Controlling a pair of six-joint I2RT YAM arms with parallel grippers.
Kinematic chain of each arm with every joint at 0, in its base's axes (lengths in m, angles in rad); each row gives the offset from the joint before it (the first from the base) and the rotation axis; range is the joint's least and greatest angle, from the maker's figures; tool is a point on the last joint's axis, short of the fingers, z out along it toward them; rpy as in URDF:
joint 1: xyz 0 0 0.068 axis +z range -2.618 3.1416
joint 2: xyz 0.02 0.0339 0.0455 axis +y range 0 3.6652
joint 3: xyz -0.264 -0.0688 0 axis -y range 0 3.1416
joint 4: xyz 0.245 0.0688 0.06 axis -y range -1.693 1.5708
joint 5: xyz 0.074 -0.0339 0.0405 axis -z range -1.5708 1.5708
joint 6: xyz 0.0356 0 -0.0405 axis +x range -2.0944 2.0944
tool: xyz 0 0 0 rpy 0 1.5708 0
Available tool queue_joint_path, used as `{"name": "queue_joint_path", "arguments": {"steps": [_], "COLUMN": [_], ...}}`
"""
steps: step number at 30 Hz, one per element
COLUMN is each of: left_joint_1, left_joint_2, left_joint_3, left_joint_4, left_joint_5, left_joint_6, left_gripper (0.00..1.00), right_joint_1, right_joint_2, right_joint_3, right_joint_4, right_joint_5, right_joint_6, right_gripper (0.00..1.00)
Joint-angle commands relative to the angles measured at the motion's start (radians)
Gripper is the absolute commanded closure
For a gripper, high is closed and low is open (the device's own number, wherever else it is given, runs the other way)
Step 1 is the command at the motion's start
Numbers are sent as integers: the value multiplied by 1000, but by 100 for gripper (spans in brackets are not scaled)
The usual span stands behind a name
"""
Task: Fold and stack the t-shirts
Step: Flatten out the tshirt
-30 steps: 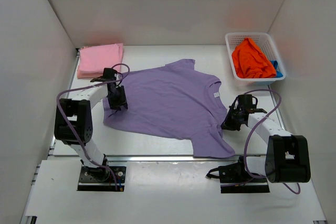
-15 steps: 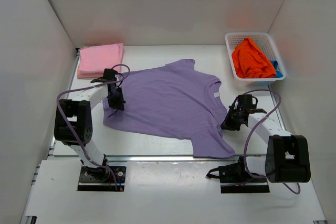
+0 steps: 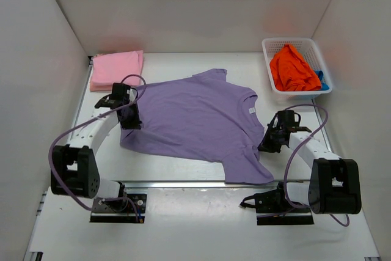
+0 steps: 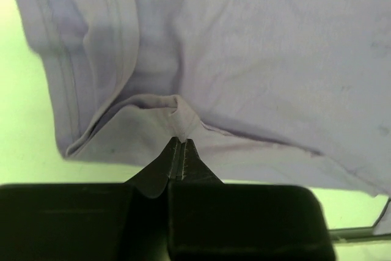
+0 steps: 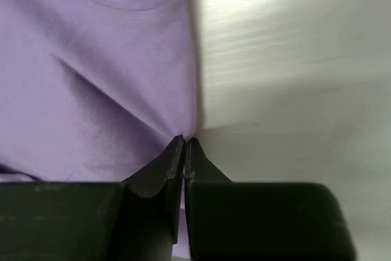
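At the far left of the table [image 3: 174,65], 1 folded pink t-shirt [image 3: 116,69] is being kept beside the wall. Nearer, the left hem of the lavender t-shirt [image 3: 195,120] is being pinched into a small ridge by the closed fingers of the left gripper [image 4: 181,150]. This shirt is being kept spread mid-table, white neck label [image 3: 251,109] upward. Its right edge is being clamped between the pressed-together fingers of the right gripper [image 5: 184,146]. At far right, 1 orange t-shirt [image 3: 293,68] and 1 blue t-shirt [image 3: 322,81] are being held in a white lattice basket [image 3: 266,53].

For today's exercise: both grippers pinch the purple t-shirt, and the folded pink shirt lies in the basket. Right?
Not the basket: the top external view shows the folded pink shirt on the table. The left gripper and right gripper do pinch the purple t-shirt.
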Motion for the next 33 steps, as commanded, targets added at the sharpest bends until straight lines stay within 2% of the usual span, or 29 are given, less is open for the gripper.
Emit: {"name": "queue_joint_path", "arguments": {"steps": [1,6,9,11,12,13,14,17,23,27,33], "left_joint_1": [1,10,33,34,30,27,22,24,18,24,25], "left_joint_2": [-105,-209,-229,-234,-231,-231,-232,-239,-246,-252,-249], "left_joint_3": [-51,-94,-102,-96,-97,-99,-104,-120,-117,-117,-113], "left_joint_4": [-45,-87,-101,-108,-108,-108,-108,-102,-101,-104,-110], "left_joint_5": [-16,-106,-129,-132,-126,-128,-125,-115,-109,-100,-98], "left_joint_6": [33,59,83,88,91,88,88,89,91,94,103], "left_gripper": [100,100,100,100,100,100,100,100,100,100,99], "right_joint_1": [-50,-50,-80,-94,-93,-85,-64,-7,-7,57,134], "right_joint_2": [-28,-62,-87,-97,-102,-113,-125,-136,-68,-19,-45], "right_joint_3": [27,79,119,131,136,137,151,168,131,102,58], "right_joint_4": [-82,-185,-217,-233,-239,-251,-266,-306,-286,-271,-266], "right_joint_5": [70,181,161,132,124,129,118,119,78,96,104], "right_joint_6": [-50,-71,-87,-84,-87,-87,-72,-58,-65,-44,10], "right_gripper": [100,100,97,86,77,74,65,55,48,43,43]}}
